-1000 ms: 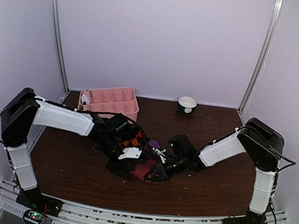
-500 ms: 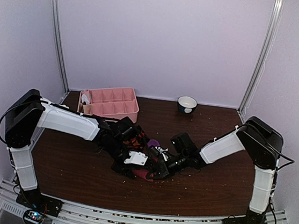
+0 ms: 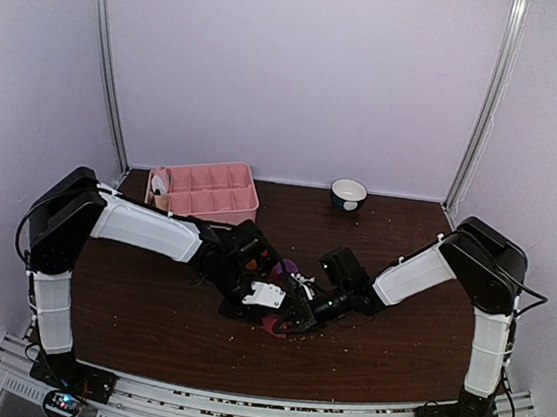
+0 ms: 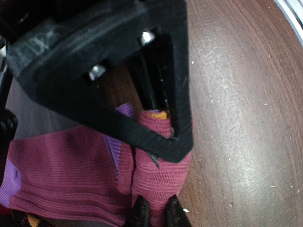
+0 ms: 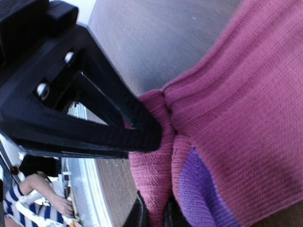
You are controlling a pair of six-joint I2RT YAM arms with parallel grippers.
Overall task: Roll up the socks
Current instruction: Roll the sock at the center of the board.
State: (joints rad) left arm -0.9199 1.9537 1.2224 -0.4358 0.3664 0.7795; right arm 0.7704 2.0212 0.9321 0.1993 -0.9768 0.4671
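Note:
The magenta-pink socks point(image 3: 269, 320) with purple patches lie bunched mid-table, between both grippers. A black argyle sock point(image 3: 250, 262) shows just behind them, under the left arm. In the left wrist view my left gripper point(image 4: 157, 213) is shut, pinching a raised fold of the magenta sock point(image 4: 158, 179). A bit of orange argyle point(image 4: 158, 114) peeks out beyond that fold. My right gripper point(image 5: 154, 215) is shut on another ridge of the same magenta fabric point(image 5: 156, 189), beside a purple patch point(image 5: 203, 189). From above, the left gripper point(image 3: 269, 306) and the right gripper point(image 3: 295, 314) nearly touch.
A pink compartment tray point(image 3: 205, 190) stands at the back left with a small white item in one end cell. A small bowl point(image 3: 349, 192) sits at the back centre-right. Crumbs speckle the brown tabletop point(image 3: 394, 342). Each wrist view is crowded by a black triangular gripper part.
The left arm has slid right along the socks toward the right gripper. Its jaws have closed onto a fold of magenta sock. The right gripper has barely moved.

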